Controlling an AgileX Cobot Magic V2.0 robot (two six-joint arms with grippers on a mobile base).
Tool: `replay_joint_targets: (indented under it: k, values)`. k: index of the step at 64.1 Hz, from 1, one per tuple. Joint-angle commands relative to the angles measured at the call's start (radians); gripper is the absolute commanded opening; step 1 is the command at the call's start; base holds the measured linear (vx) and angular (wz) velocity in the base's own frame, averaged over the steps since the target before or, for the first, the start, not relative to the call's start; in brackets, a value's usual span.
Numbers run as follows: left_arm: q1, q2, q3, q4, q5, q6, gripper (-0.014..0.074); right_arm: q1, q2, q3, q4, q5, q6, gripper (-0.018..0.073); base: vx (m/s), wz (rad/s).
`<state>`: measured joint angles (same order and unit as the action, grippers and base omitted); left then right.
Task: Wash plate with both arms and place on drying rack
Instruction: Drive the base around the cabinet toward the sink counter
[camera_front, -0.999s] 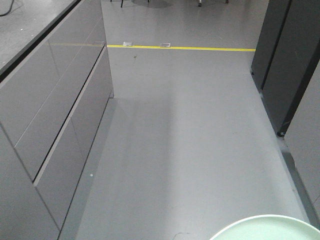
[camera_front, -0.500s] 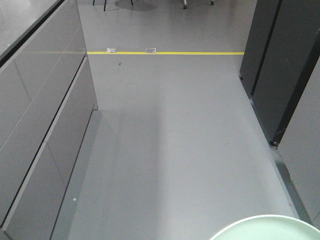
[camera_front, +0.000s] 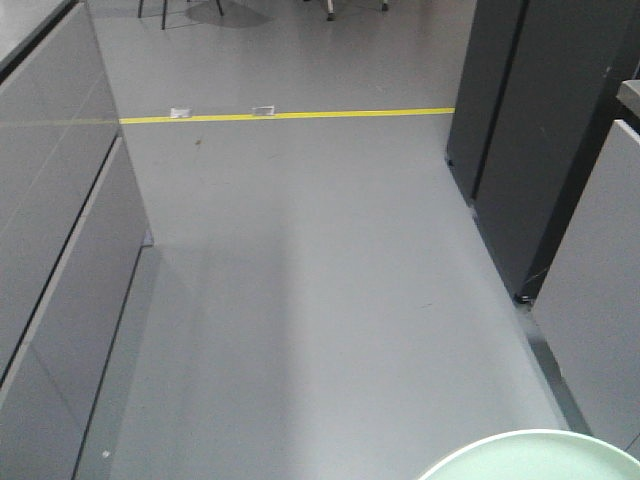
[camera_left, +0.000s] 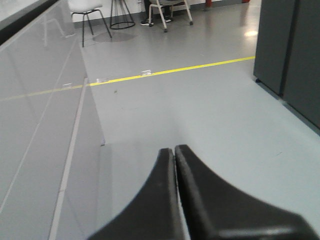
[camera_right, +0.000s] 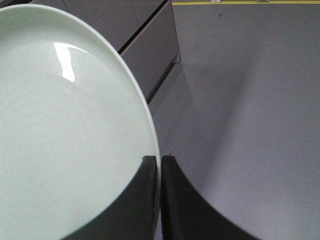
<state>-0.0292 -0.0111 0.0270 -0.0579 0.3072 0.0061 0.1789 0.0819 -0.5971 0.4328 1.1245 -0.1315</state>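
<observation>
While right fingers (camera_right: 200, 215) clamp the plate (camera_right: 65, 140), tilted steeply, left fingers (camera_left: 150, 205) touch, empty.

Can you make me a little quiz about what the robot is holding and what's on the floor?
1. True or false: the left gripper holds the plate.
2. What colour is the line across the floor? A red, B yellow, C blue.
3. Fill in: the right gripper pinches the plate by its ____.
Key: 1 false; 2 B; 3 rim.
</observation>
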Motion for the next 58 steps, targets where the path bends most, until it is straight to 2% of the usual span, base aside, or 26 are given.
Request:
replay_joint_targets:
  k: [1,58]
  values:
    - [-0.008,-0.014,-0.026,-0.003,-0.069,-0.006,-0.0006,-0.006,0.019,-0.022,0.023,-0.072,0.000,-0.0004,0.23,-0.26]
    - [-0.008,-0.014,-0.026,-0.003,-0.069,-0.006,-0.0006,-0.006,0.019,-0.022,0.023,-0.072,0.000,-0.0004,0.19,-0.28]
